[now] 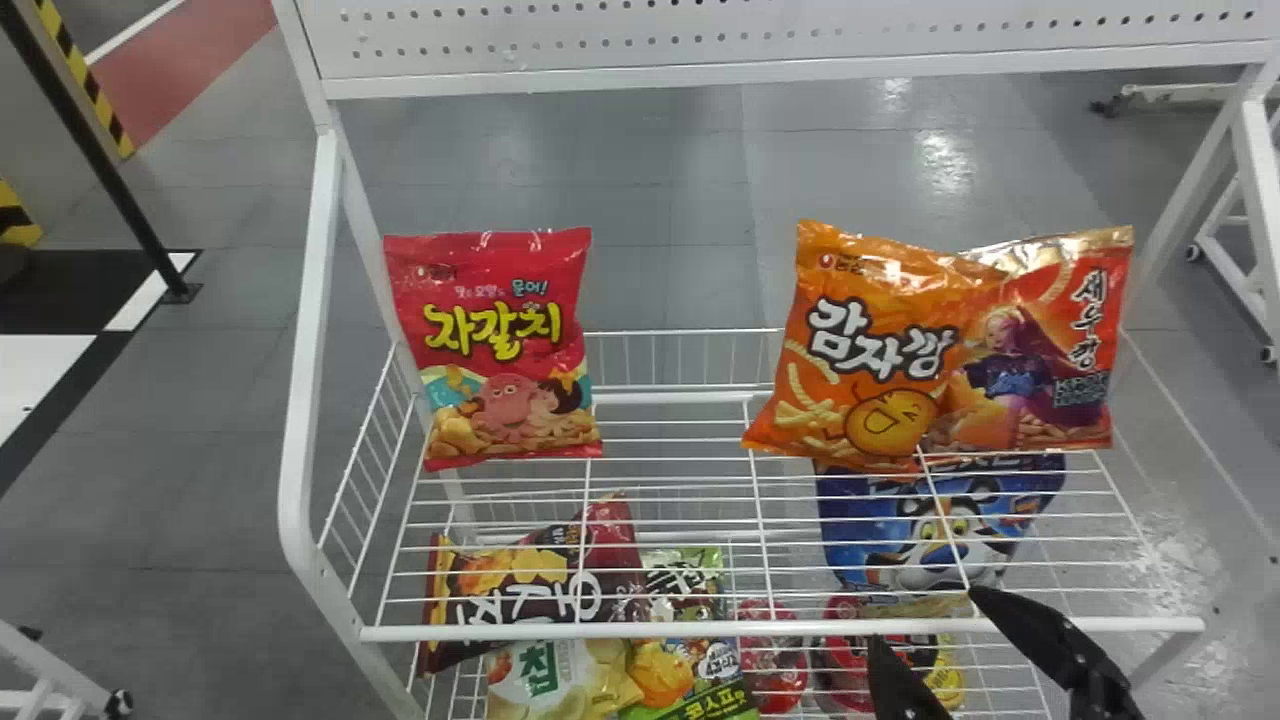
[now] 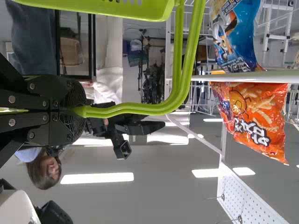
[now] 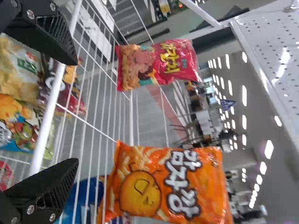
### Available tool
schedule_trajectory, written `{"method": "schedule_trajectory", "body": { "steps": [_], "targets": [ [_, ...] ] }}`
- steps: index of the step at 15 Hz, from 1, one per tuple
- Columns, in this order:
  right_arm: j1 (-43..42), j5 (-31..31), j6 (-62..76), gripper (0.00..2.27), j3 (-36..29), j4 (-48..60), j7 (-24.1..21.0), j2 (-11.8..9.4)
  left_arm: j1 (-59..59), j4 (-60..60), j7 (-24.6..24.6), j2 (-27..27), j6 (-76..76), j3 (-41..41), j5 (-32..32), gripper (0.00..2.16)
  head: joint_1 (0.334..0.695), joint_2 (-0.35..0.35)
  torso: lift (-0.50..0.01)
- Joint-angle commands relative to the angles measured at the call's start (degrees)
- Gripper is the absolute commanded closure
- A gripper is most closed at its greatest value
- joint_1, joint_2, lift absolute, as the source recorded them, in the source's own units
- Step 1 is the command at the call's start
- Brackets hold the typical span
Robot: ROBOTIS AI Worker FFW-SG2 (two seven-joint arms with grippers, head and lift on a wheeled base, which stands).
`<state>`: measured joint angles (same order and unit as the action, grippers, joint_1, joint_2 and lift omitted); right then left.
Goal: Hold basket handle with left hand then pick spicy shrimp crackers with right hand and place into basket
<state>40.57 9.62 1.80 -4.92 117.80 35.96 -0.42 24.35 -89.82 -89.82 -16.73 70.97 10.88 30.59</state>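
The left gripper [image 2: 77,111] was clamped on the yellow-green handle [image 2: 140,108] of a basket [image 2: 117,7], its two flat black fingers [image 2: 44,122] pressed together around one end of the bar. The right gripper [image 1: 922,616] stood wide apart at the lower right of the head view, near the front rail [image 1: 620,631] of a white wire shelf, with no packet in its grip. In its own wrist view, the jaws of the right gripper [image 3: 77,112] were well separated.

The spicy shrimp crackers [image 1: 1070,350], a red-orange packet with a gold top, stood on the upper wire shelf toward the right, partly behind an orange potato snack bag [image 1: 870,350] with a smiling potato on it. Neither packet was touched by a gripper. A red snack bag with an octopus picture [image 1: 505,350] stood well apart on the same shelf's left side. Beneath the upper wires were a blue bag with a cartoon tiger [image 1: 940,535] and a brown-and-red snack bag [image 1: 520,580].
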Motion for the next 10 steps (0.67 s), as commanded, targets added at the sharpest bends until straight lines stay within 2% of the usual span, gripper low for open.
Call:
{"method": "schedule_trajectory", "body": {
  "steps": [1, 3, 5, 10],
  "targets": [
    [0.21, -0.3, 10.72, 0.07, 0.61, -5.13, -2.13, 0.47, 0.0, 0.0, -0.74, 0.12, 0.01, -0.07, -0.09, 2.13, 0.695, 0.04, -0.01],
    [0.21, -0.57, 19.51, 0.07, 1.76, -9.61, -4.59, 0.47, 0.0, -0.09, -0.74, 0.12, 0.01, -0.16, -0.09, 2.13, 0.695, 0.003, -0.01],
    [0.3, -0.57, 23.02, 0.07, 2.72, -12.51, -8.19, 0.47, 0.0, -0.09, -0.74, 0.12, 0.01, -0.16, -0.09, 2.13, 0.695, -0.008, -0.01],
    [1.18, -2.06, 26.72, 0.07, 3.69, -15.41, -12.58, 0.47, 0.0, -0.09, -0.74, 0.21, 0.01, -0.16, -0.09, 2.13, 0.695, -0.035, -0.01]
  ]
}}
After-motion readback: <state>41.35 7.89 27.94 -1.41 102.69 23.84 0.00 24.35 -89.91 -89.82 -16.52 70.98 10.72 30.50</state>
